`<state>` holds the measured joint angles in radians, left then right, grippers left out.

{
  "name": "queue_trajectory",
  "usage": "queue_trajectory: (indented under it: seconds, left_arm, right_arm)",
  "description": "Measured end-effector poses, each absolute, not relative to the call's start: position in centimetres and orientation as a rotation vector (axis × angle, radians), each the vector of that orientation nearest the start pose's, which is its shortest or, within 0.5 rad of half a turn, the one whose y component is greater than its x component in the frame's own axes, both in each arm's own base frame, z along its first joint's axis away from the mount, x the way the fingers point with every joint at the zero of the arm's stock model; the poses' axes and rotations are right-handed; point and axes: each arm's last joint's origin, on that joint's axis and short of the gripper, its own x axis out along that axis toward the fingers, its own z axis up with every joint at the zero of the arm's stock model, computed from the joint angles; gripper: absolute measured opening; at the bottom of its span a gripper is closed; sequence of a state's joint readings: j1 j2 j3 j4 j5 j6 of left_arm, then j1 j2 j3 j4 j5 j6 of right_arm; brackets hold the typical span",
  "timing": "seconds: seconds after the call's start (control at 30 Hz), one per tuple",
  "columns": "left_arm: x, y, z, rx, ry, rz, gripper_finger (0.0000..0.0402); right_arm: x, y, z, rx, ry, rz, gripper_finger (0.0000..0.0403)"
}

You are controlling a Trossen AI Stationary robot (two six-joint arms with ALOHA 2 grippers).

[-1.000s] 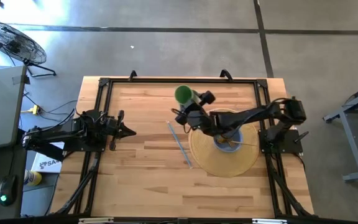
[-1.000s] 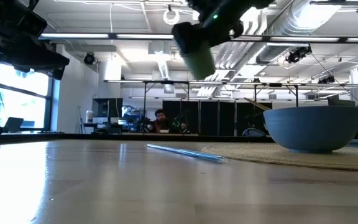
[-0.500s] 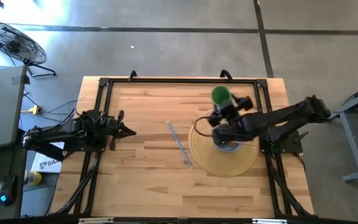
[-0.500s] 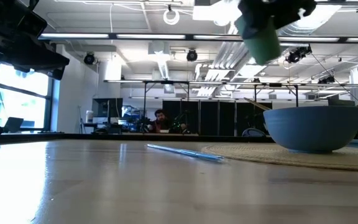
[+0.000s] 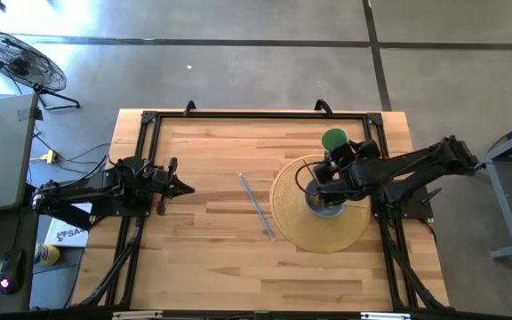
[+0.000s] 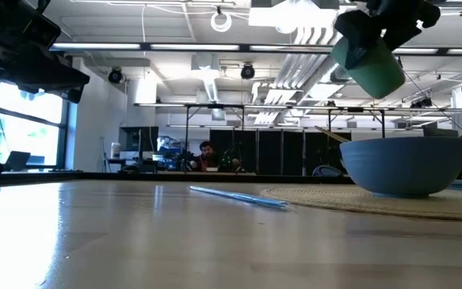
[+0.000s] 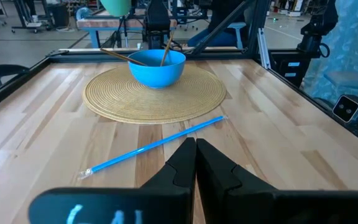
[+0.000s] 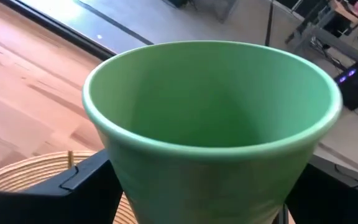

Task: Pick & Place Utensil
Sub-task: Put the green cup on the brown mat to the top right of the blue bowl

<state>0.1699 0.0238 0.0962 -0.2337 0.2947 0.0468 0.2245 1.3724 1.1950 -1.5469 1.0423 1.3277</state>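
Observation:
My right gripper (image 5: 338, 153) is shut on a green cup (image 5: 334, 140), held in the air over the far edge of the round woven mat (image 5: 292, 227). The cup fills the right wrist view (image 8: 210, 118) and shows tilted in the low view (image 6: 369, 60). A blue bowl (image 5: 327, 203) with wooden sticks in it (image 7: 166, 53) stands on the mat. A long blue straw (image 5: 258, 206) lies flat on the table, left of the mat. My left gripper (image 5: 183, 187) is shut and empty at the table's left side, pointing toward the straw (image 7: 154, 146). My right gripper pinches the green cup's outer wall (image 8: 114, 186) between its two fingers, one finger on each side (image 8: 79, 177), below the rim. The cup is lifted clear of the table and tilted, with its open mouth toward the wrist camera.
The mat (image 7: 154, 93) and the bowl (image 6: 403, 164) take up the table's right half. Bare wood lies between my left gripper and the straw (image 6: 239, 197). A black frame (image 5: 238, 116) runs around the table's edges.
My right gripper has carried the green cup toward the table's right edge, from above the far middle of the table to above the mat's far edge. The cup has stayed clear of the table. The straw and bowl have not moved.

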Motion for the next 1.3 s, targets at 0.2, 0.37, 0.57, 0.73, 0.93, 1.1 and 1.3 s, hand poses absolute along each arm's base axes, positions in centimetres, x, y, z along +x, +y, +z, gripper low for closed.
queue_trajectory:
  seconds: [0.2,0.37,0.57,0.73,0.93,1.1,1.3]
  left_arm:
    - [9.0,0.7,17.2,0.01,0.154,-0.129,0.001]
    - [9.0,0.7,17.2,0.01,0.154,-0.129,0.001]
    - [9.0,0.7,17.2,0.01,0.154,-0.129,0.001]
    - [9.0,0.7,17.2,0.01,0.154,-0.128,0.001]
    - [9.0,0.7,17.2,0.01,0.154,-0.129,0.001]
    - [9.0,0.7,17.2,0.01,0.154,-0.129,0.001]
    - [9.0,0.7,17.2,0.009,0.154,-0.128,0.001]
  right_arm:
    - [19.2,1.3,27.4,0.062,0.778,-1.319,0.035]
    - [16.6,0.4,25.7,0.152,0.756,-1.335,0.035]
    - [13.6,-0.6,25.3,0.271,0.669,-1.25,0.035]
    - [12.2,-1.4,24.3,0.324,0.629,-1.118,0.035]
    - [11.4,-2.5,22.4,0.343,0.662,-0.972,0.035]
    - [11.3,-3.7,21.5,0.353,0.579,-0.981,0.035]
    - [11.3,-4.7,19.7,0.354,0.533,-1.01,0.035]
